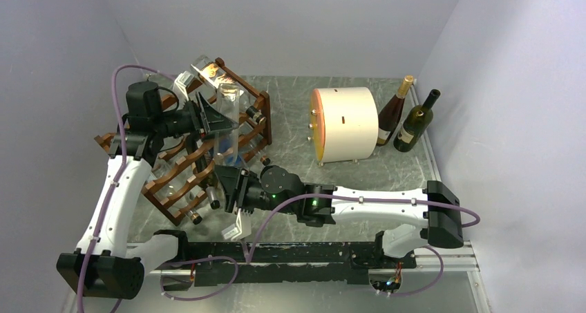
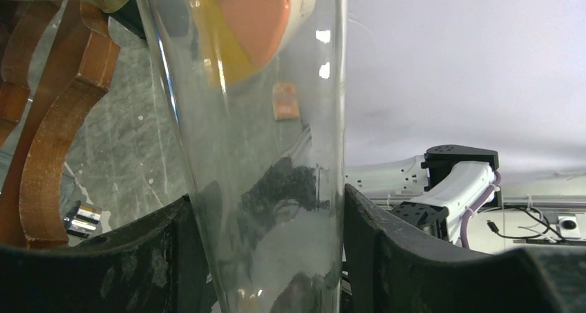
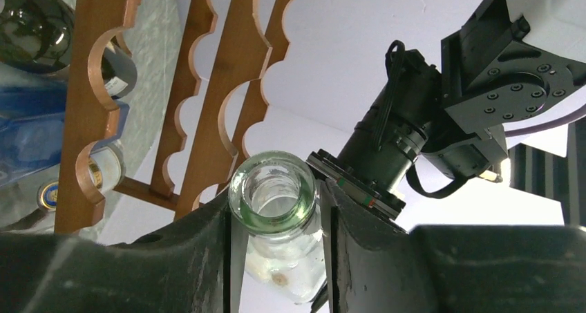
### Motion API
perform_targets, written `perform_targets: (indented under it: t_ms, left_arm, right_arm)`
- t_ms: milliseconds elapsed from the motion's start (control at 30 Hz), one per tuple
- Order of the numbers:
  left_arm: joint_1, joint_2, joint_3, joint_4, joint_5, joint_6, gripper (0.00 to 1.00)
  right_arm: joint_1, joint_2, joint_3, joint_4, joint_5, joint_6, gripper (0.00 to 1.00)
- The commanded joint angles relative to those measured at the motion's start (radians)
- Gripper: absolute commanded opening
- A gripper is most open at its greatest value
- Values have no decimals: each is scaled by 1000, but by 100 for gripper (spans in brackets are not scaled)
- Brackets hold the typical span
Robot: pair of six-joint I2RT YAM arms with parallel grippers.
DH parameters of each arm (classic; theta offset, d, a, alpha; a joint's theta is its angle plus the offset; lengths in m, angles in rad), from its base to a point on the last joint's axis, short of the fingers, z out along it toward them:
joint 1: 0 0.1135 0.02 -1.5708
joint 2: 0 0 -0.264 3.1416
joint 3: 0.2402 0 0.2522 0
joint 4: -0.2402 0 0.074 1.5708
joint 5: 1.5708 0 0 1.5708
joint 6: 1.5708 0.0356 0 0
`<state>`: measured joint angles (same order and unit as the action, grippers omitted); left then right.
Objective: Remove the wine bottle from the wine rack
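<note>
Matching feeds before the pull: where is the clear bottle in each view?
Top external: clear bottle, left of centre, against the wine rack.
Left wrist: bottle body fills centre, between the fingers.
Right wrist: bottle mouth, bottom centre.
Shared landmark: wine rack.

Wine rack (image 1: 257, 123) left of drum (image 1: 345, 123)
</note>
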<state>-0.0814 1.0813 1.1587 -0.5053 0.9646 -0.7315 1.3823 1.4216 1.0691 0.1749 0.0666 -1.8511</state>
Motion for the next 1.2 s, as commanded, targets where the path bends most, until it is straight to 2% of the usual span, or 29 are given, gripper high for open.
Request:
perform_targets:
  t_ms: [0, 200, 300, 433, 467, 567, 633, 667, 833, 1167]
  left_arm:
    - [-8, -27, 47, 5, 40, 19, 7]
    - [-8, -43, 45, 3, 9, 2, 9]
    - [-8, -52, 48, 1, -5, -3, 19]
    - [-8, -59, 49, -2, -16, -4, 39]
    - [-8, -61, 48, -4, -18, -6, 50]
    - [-7, -65, 44, 0, -23, -9, 66]
    - [-7, -65, 42, -1, -20, -9, 84]
    - [-7, -66, 43, -3, -19, -8, 88]
    - [-8, -67, 55, -33, -39, 8, 100]
    - [-8, -85, 155, -125, -187, 54, 100]
  right_arm:
    - [3, 1, 49, 45, -29, -19, 33]
    - [5, 17, 63, 96, -23, -44, 0]
    - [4, 27, 60, 157, -14, -65, 0]
    - [4, 28, 58, 253, -25, -80, 0]
    - [4, 28, 60, 270, -34, -81, 0]
    - [4, 34, 64, 323, -48, -87, 0]
    - [4, 41, 72, 329, -54, -99, 0]
    - [4, 45, 79, 327, -55, -103, 0]
    - [4, 45, 94, 304, -51, -106, 0]
    - [4, -8, 61, 277, -19, -67, 0]
